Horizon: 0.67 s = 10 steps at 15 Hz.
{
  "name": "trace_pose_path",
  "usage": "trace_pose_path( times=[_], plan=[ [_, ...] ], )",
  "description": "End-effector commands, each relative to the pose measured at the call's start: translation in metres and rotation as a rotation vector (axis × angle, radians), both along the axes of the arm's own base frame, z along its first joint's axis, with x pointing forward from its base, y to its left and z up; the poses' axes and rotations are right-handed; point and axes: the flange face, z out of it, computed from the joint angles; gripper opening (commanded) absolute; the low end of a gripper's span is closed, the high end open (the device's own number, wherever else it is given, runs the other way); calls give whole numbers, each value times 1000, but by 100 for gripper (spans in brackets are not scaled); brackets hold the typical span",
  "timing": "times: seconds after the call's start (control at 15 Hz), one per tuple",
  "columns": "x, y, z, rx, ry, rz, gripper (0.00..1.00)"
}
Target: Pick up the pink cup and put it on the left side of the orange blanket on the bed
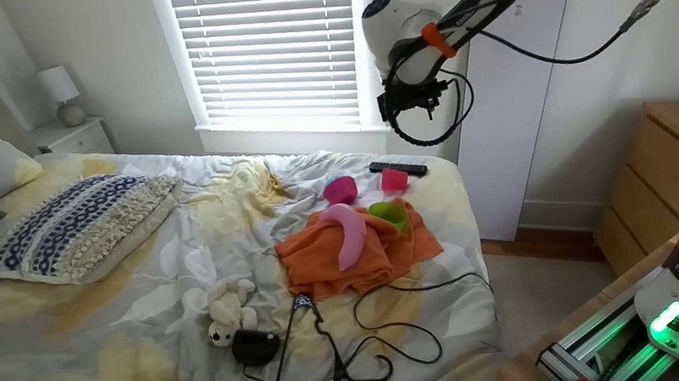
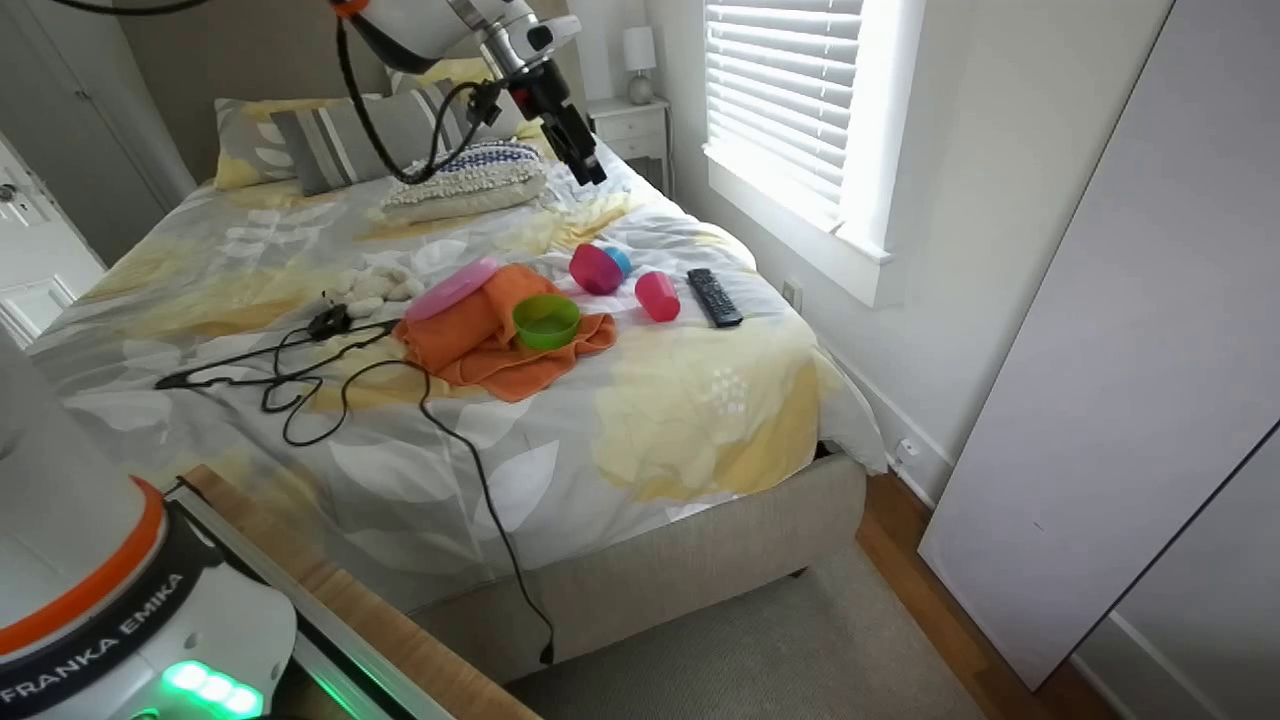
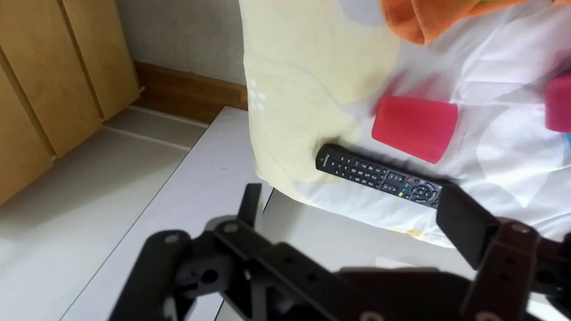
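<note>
The pink cup (image 1: 394, 180) sits on the bed between the remote and the orange blanket, and appears to lie on its side. It also shows in an exterior view (image 2: 657, 297) and in the wrist view (image 3: 415, 128). The orange blanket (image 1: 317, 263) lies bunched on the bed; it also shows in an exterior view (image 2: 522, 376), and an edge of it shows in the wrist view (image 3: 412, 20). My gripper (image 3: 350, 207) is open and empty, its fingers wide apart. It hangs high above the bed in both exterior views (image 1: 414, 102) (image 2: 588, 175), apart from the cup.
A black remote (image 3: 379, 176) lies beside the cup. A deep-pink bowl (image 1: 340, 191) with something blue is close by. A green bowl (image 2: 546, 322) and a pink banana-shaped toy (image 1: 350, 233) rest on the blanket. A plush toy (image 1: 230, 306), black hanger (image 1: 339, 371) and cable lie nearby.
</note>
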Motion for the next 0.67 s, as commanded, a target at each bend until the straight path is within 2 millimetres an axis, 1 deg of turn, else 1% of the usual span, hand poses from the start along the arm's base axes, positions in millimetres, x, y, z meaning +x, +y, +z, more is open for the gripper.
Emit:
trace_pose_path(
  times=[0.0, 0.13, 0.2, 0.33, 0.4, 0.6],
  plan=[
    [44, 22, -37, -118, -42, -13, 100],
    [60, 26, -54, -144, -36, -29, 100],
    [39, 18, -38, -94, -28, -3, 100],
    [52, 23, -52, -116, -25, -11, 100],
    [56, 24, -55, -119, -27, -12, 100],
    [60, 23, -53, -119, -34, -15, 100]
  ],
)
